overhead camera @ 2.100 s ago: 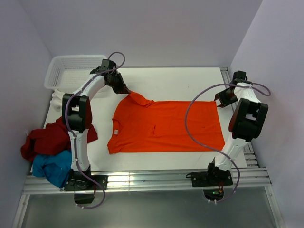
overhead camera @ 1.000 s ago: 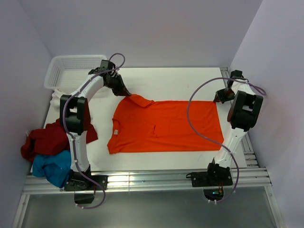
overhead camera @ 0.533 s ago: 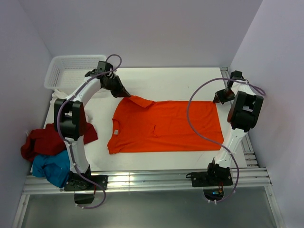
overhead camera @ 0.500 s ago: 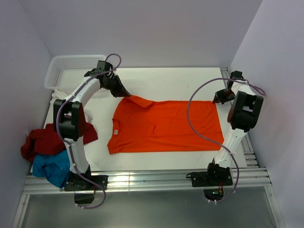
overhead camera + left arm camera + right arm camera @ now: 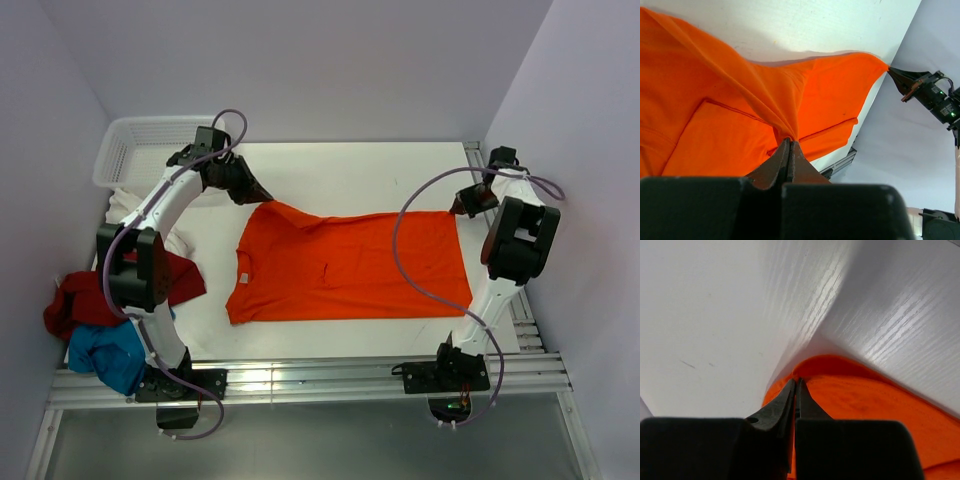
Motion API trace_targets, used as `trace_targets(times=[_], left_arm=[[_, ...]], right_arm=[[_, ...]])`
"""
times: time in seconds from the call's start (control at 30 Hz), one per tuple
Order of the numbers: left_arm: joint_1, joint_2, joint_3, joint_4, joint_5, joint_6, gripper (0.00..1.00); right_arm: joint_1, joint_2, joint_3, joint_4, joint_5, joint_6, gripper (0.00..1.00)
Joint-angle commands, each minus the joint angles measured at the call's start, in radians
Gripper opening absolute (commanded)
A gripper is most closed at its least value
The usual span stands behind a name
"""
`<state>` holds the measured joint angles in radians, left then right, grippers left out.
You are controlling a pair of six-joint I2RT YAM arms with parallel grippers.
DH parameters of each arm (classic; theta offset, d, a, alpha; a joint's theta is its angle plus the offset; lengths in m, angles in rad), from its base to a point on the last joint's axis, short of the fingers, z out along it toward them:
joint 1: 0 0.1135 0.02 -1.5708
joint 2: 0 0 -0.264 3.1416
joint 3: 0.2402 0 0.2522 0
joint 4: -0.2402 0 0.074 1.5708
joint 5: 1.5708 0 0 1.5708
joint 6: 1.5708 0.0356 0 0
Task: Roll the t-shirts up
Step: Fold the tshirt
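Now | left end effector (image 5: 789,144): pinched shut on orange t-shirt (image 5: 350,265) | right end effector (image 5: 796,384): likewise

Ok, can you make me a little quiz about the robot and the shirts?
1. True or false: the left gripper and the right gripper are each shut on the orange t-shirt.
2. Where does the white basket stand on the table?
A. the far left corner
B. the near right corner
C. the middle, on top of a shirt
3. What colour is the shirt heaped at the near left corner, next to the dark red shirt?

Key
1. True: each pinches a far corner of it.
2. A
3. Blue: it is the blue shirt.
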<state>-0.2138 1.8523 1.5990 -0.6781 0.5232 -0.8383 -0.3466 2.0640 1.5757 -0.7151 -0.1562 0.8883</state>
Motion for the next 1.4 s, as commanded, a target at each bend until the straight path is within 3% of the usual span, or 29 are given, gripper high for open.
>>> trace_targets(times=[0.0,0.4,0.9,1.37], left_arm=[[-0.007,-0.068,-0.011,0.005,-0.009,-0.024,0.00],[-0.010,-0.171,-0.063,-0.032,-0.020,-0.048,0.00],[-0.025,-0.379,-0.307,0.003,-0.071,-0.100,0.00],[-0.048,-0.510,-0.439,0.003,-0.111,-0.123,0.00]], right_arm=[[-0.023,-0.099,-0.009,0.011,-0.014,-0.022,0.00],[-0.057,-0.203,-0.120,0.011,-0.032,-0.058,0.00],[-0.058,-0.298,-0.226,-0.006,-0.023,-0.110,0.00],[-0.063,-0.446,-0.328,-0.030,-0.045,-0.138,0.00]])
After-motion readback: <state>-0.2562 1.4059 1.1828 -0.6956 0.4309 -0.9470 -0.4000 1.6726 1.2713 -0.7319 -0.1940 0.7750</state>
